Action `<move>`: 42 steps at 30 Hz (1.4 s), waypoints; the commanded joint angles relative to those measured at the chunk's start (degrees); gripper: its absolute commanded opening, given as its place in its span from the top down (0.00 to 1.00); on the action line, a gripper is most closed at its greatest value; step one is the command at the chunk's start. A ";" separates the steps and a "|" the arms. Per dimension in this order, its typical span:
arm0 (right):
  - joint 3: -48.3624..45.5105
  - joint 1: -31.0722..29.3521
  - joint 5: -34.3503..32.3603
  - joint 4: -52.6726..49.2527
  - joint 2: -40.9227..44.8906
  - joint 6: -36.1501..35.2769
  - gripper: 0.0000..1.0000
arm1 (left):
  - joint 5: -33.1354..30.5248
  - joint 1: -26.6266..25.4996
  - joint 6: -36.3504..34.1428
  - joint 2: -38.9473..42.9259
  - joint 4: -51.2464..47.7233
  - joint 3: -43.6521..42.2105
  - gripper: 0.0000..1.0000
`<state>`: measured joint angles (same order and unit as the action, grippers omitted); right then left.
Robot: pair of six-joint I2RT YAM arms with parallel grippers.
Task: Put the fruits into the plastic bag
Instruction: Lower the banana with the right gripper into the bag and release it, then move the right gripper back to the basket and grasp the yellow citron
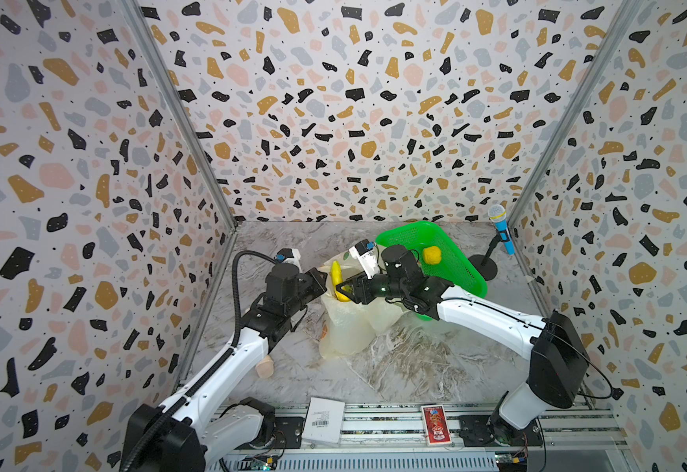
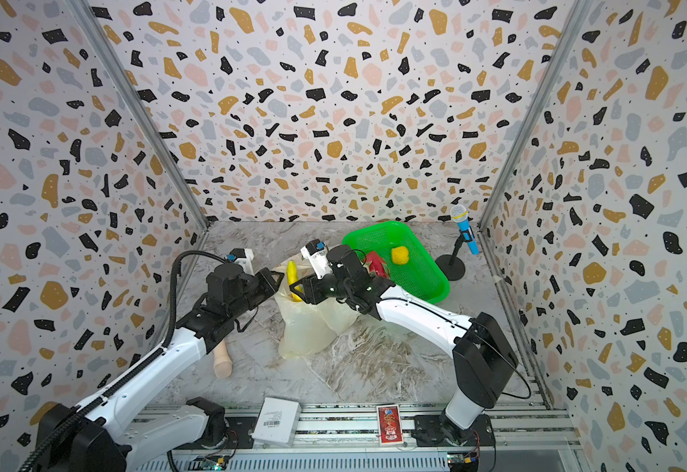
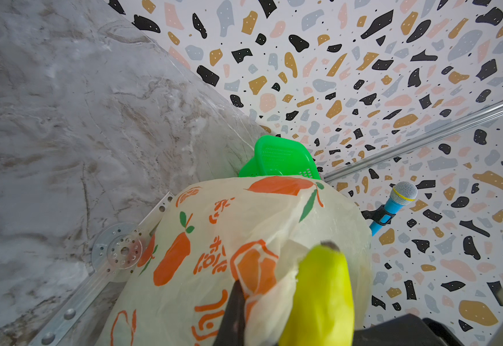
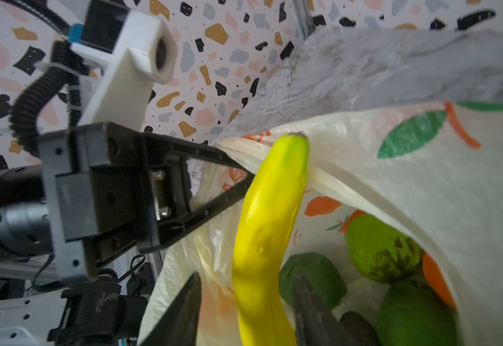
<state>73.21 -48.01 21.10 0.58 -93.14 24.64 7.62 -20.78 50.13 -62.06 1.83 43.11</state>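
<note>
The pale yellow plastic bag [image 1: 346, 327] [image 2: 305, 327] with orange prints stands mid-table. My left gripper [image 1: 320, 282] [image 3: 241, 296] is shut on its rim and holds the mouth up. A yellow banana [image 1: 335, 276] [image 4: 268, 224] sticks out of the mouth. My right gripper [image 1: 344, 292] [image 4: 248, 275] straddles it, open, with a gap on each side. Inside the bag lie a bumpy light green fruit [image 4: 379, 248], a dark green one [image 4: 313, 278] and a blackish one [image 4: 358, 326]. A yellow fruit [image 2: 400, 255] and a red-pink fruit [image 2: 376, 263] sit in the green basket [image 2: 374, 231].
A blue toy microphone [image 1: 499, 229] on a black stand is at the back right corner. A wooden piece [image 1: 265, 366] lies under the left arm. A white box [image 1: 325, 421] and a red pack [image 1: 436, 425] rest on the front rail.
</note>
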 commanded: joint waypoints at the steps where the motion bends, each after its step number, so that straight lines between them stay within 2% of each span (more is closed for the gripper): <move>1: 2.48 0.82 -2.81 -3.07 2.19 -2.70 0.42 | 0.30 0.27 -1.01 0.60 2.39 1.97 1.00; 5: 3.86 1.97 -2.59 -4.12 4.06 -3.93 0.39 | 0.03 0.29 -1.40 0.63 1.98 2.13 1.00; 10: 2.90 3.97 -4.10 -3.36 10.47 -5.14 0.36 | 0.13 0.24 -1.53 0.63 1.95 2.07 1.00; 12: 1.87 5.89 -4.69 -1.79 13.65 -5.34 0.30 | 0.03 0.30 -1.58 0.64 1.95 1.99 1.00; 14: 0.71 7.94 -6.72 -0.29 17.08 -6.15 0.19 | -0.06 0.29 -1.54 0.59 2.04 1.89 1.00; 16: -1.32 10.47 -9.90 2.31 20.91 -7.11 0.01 | 0.20 0.28 -1.34 0.54 2.30 1.71 1.00; 19: -4.52 16.23 -14.61 4.17 24.73 -4.75 0.01 | 0.38 0.30 -1.14 0.62 2.59 1.36 1.00; 21: -5.96 21.72 -14.60 4.03 24.80 -2.66 0.01 | 0.29 0.30 -1.10 0.55 2.66 1.19 1.00; 24: -4.12 29.72 -14.51 -2.47 19.17 0.27 0.01 | 0.42 0.29 -1.17 0.30 2.76 0.96 1.00; 26: -0.33 32.43 -15.38 -9.28 12.83 0.38 0.01 | 0.76 0.25 -1.00 -0.05 3.18 0.75 1.00; 31: 7.97 33.80 -19.92 -18.82 -1.67 0.24 0.01 | 1.00 0.22 -1.04 -0.56 3.28 1.01 1.00; 42: 19.66 35.79 -21.01 -23.26 -19.75 0.16 0.06 | 0.73 0.30 -1.28 -1.11 3.87 -0.31 1.00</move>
<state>88.73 -12.58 1.41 -20.03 -112.33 25.17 8.03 -20.78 49.65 -62.78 2.72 43.11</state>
